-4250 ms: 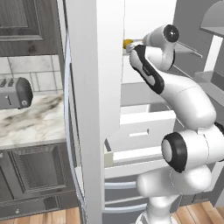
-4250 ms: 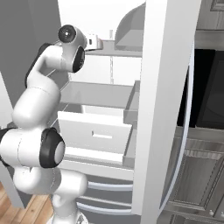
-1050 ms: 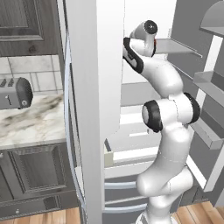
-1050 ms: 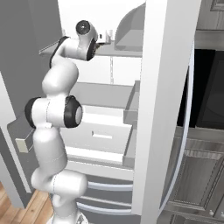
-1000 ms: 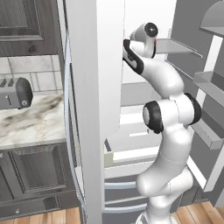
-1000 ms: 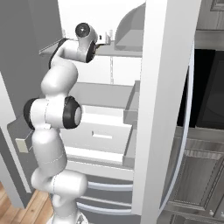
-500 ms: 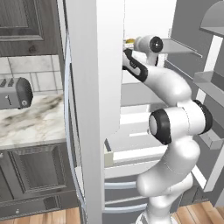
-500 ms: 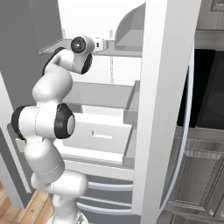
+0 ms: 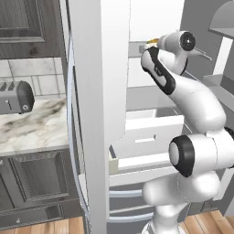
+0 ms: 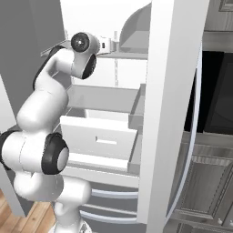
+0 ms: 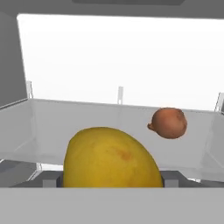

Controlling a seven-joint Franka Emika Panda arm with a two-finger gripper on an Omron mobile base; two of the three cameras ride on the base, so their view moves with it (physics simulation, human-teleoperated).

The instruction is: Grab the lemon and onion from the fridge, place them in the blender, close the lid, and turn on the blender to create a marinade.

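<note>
The fridge (image 9: 98, 91) stands open and takes up the middle of both base views, a white drawer (image 10: 100, 136) pulled out mid-frame. The arm (image 9: 192, 100) reaches up to the upper shelf (image 11: 109, 118). In the hand view the lemon (image 11: 111, 159) sits bottom centre, right up against the camera, flanked by the grey finger tips (image 11: 50, 179). The jaws look spread wide around it, but whether they actually grip it can't be told. The onion (image 11: 168, 123) rests farther back, right of centre.
</note>
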